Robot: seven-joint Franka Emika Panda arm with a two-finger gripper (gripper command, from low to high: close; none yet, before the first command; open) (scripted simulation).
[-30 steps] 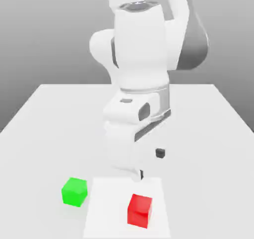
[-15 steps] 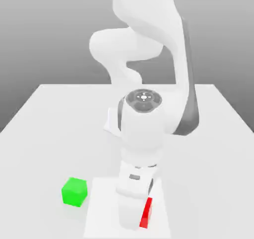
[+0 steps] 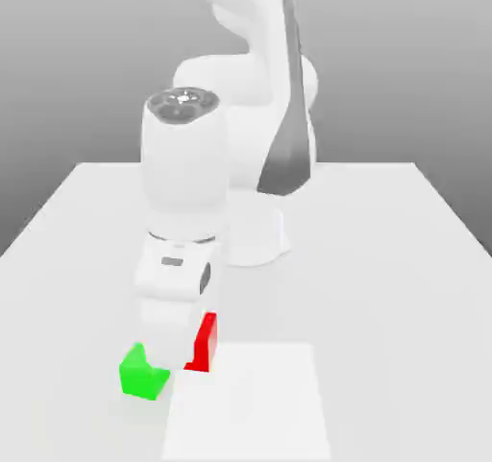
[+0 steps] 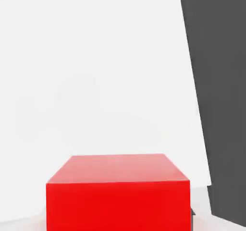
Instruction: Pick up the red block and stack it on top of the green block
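Observation:
The red block (image 3: 204,343) shows as a narrow red strip just below the white hand, on the exterior view's right of the green block (image 3: 141,374). My gripper (image 3: 184,331) is shut on the red block, and the hand hides most of it. The green block rests on the table, its top corner covered by the hand. Whether the red block is clear of the table or touches the green one I cannot tell. In the hand view the red block (image 4: 117,194) sits very close, with the white table beyond it.
A white square mat (image 3: 252,402) lies on the table (image 3: 384,258) near its front edge, to the exterior view's right of the green block. The arm's base (image 3: 255,230) stands toward the table's back. Dark floor (image 4: 221,81) shows past the table's edge.
The gripper shut on the red block on the mat. The arm then swung toward the exterior view's left, carrying the block off the mat to beside the green block.

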